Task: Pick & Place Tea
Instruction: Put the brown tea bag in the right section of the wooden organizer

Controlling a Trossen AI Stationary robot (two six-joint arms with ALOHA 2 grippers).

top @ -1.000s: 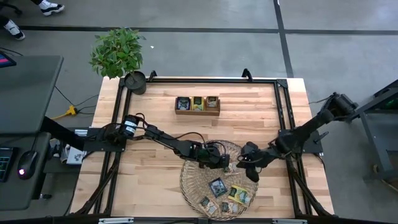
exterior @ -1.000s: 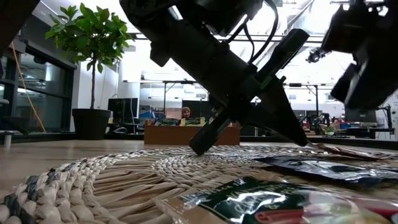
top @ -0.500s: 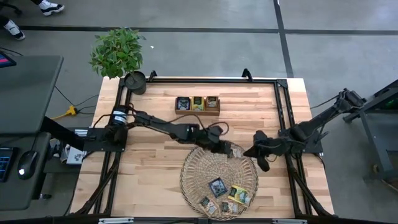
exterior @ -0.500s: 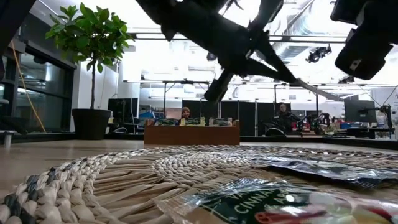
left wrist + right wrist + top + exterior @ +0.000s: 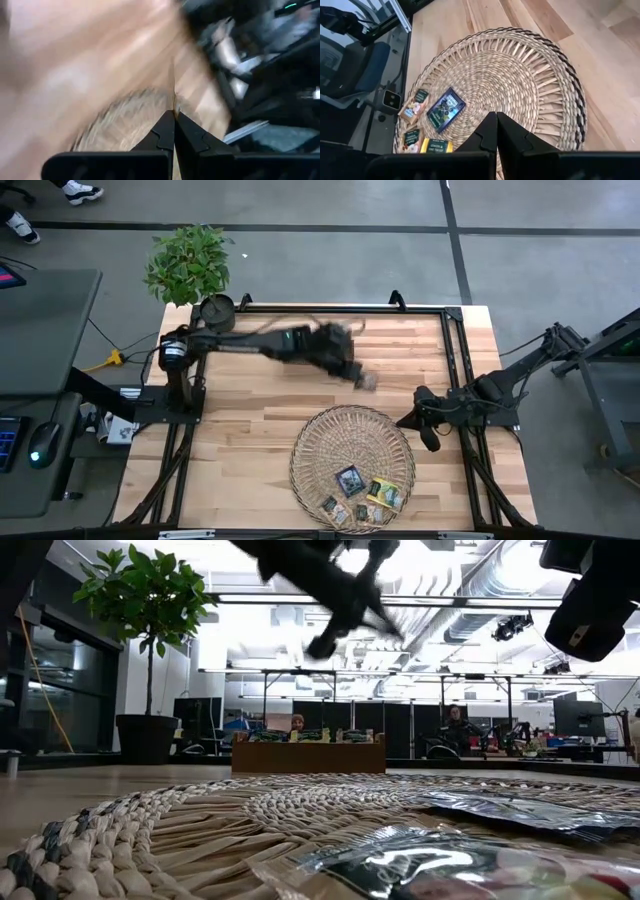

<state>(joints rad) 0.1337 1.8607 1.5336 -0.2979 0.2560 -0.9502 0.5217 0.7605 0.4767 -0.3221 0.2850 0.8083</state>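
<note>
On woven tray (image 5: 330,450), tea sachets (image 5: 446,106) lie flat: judged light, thin, slippery; pinch by an edge. Left gripper (image 5: 174,125) and right gripper (image 5: 496,125) fingers together.

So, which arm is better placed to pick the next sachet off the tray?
Right: that arm waits beside the tray, its camera facing the sachets; the left arm is off beyond it.
</note>
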